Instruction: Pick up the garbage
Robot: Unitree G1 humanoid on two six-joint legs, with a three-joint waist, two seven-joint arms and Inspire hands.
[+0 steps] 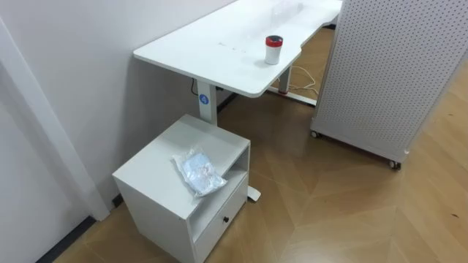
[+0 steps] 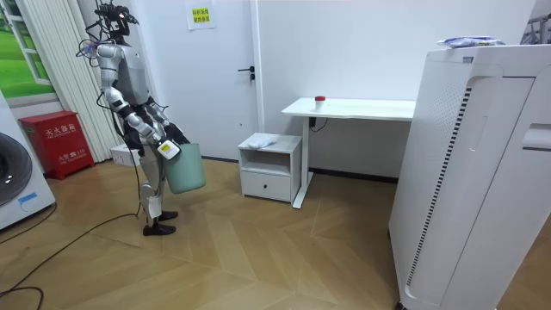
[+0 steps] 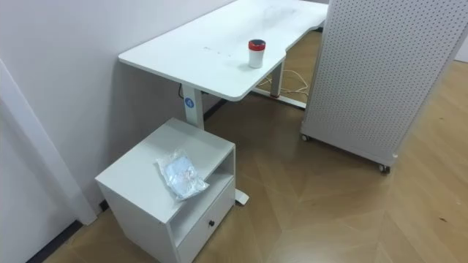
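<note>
**A:** Where is the garbage?

**B:** It is a crumpled clear plastic bag point(image 1: 199, 172), in the lower middle of the eye view. It lies on top of a low white cabinet point(image 1: 157, 164), close to the front edge, above the open shelf and the drawer point(image 1: 219, 223). Nothing touches it.

**A:** What stands around the cabinet?

**B:** Behind it, running to the upper centre of the frame, is a white counter point(image 1: 212, 44). A small red-capped can point(image 1: 273, 49) stands upright near its front edge. At the right of the frame a white perforated panel point(image 1: 380, 73) on castors stands on the wooden floor point(image 1: 329, 212).

**A:** And the robot?

**B:** In the room view it stands upright at the left of the frame, well apart from the cabinet. A curtain point(image 2: 65, 52) is behind it and a white door point(image 2: 219, 77) is just to the room view's right of it. A red box point(image 2: 58, 142) sits on the floor in the left part of the frame, and a washing machine point(image 2: 17, 194) shows at the left edge.

**A:** Does it carry anything?

**B:** A pale green bin point(image 2: 185, 168) hangs beside its thigh, with one hand point(image 2: 165, 149) at the rim.

**A:** Is that hand closed on the bin?

**B:** Yes, it is closed on the rim. It is the right hand.
</note>
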